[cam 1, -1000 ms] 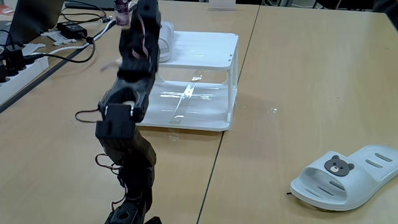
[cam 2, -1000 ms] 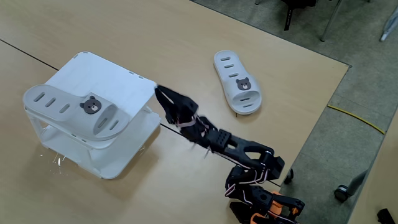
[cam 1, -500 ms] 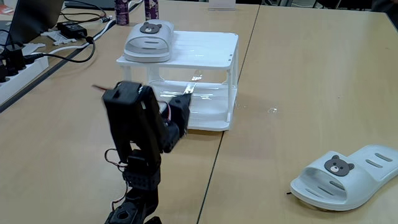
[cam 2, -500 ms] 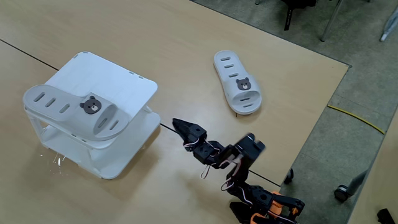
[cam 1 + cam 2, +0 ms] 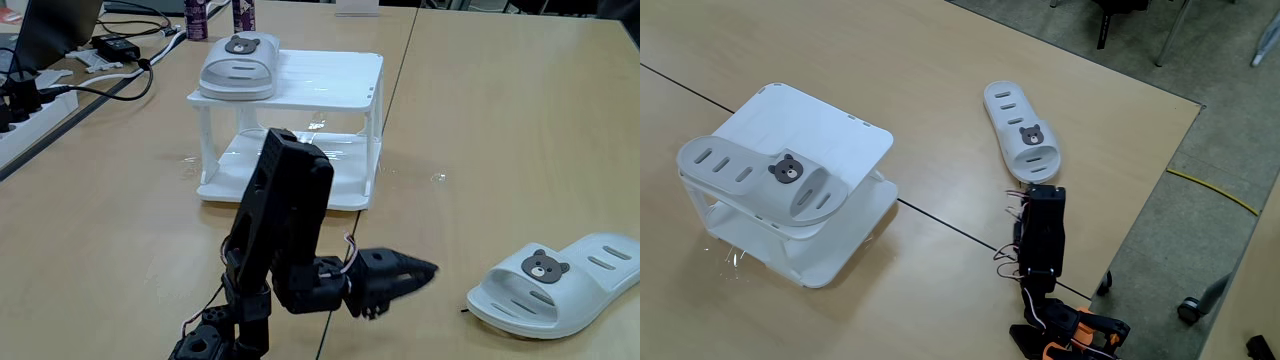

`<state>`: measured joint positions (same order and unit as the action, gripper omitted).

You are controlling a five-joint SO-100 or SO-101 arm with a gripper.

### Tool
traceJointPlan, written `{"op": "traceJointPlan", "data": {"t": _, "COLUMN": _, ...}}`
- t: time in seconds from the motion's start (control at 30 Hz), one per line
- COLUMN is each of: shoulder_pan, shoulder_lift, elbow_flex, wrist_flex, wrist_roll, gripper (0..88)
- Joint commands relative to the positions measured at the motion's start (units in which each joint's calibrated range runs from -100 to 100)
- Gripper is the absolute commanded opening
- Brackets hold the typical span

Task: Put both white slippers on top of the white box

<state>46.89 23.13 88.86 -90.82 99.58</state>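
**One slipper shelved, one pending**

Item 1: first slipper [image 5: 238, 66]. We find it on the box [image 5: 830, 140] top, at the left edge in a fixed view, its heel overhanging the rim in the other fixed view.

Item 2: second slipper [image 5: 1022, 131]. We list it lying flat on the surface [image 5: 500, 120], well apart from the box, bear face up.

Item 3: jaws [image 5: 415, 272]. Held low, pointing toward the second slipper and near it without touching. They look pressed together and hold nothing, though blur leaves us unsure.

Risks, as we judge them: a pinch on the rounded sole edge may slip; the slotted strap seems the safer hold. Carrying the second slipper in low could knock the overhanging one off, or strike a corner post. Landing space beside the first is adequate, not generous.
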Motion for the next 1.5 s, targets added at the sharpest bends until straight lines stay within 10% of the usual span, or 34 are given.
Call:
{"op": "traceJointPlan", "data": {"t": 0.0, "shoulder_pan": 6.2, "shoulder_lift": 1.8, "elbow_flex": 0.8, "wrist_flex": -3.3, "wrist_roll": 0.4, "gripper": 0.7}}
{"op": "traceJointPlan", "data": {"t": 0.77, "shoulder_pan": 2.3, "shoulder_lift": 17.2, "elbow_flex": -33.2, "wrist_flex": -6.4, "wrist_roll": 0.4, "gripper": 19.2}}
{"op": "traceJointPlan", "data": {"t": 1.47, "shoulder_pan": 1.2, "shoulder_lift": 27.6, "elbow_flex": -81.0, "wrist_flex": 27.9, "wrist_roll": 0.4, "gripper": 25.8}}
